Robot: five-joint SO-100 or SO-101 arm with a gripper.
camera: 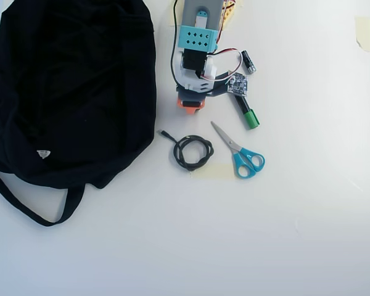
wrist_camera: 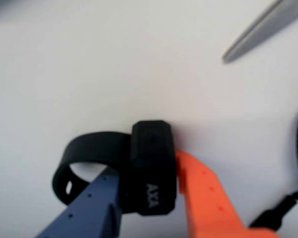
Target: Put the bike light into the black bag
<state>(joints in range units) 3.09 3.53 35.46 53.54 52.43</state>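
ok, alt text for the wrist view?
A blue finger and an orange finger close on a small black bike light marked AXA, its strap loop curling left, on a white table. A scissor blade crosses the top right; a black cable edges the right.

bike light hidden under arm overhead, black bag edge-cropped

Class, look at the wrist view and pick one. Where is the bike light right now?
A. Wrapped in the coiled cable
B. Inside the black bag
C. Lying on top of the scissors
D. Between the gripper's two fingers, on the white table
D: in the wrist view the bike light sits between the blue and orange fingers of the gripper, over the white table, with its strap loop to the left.
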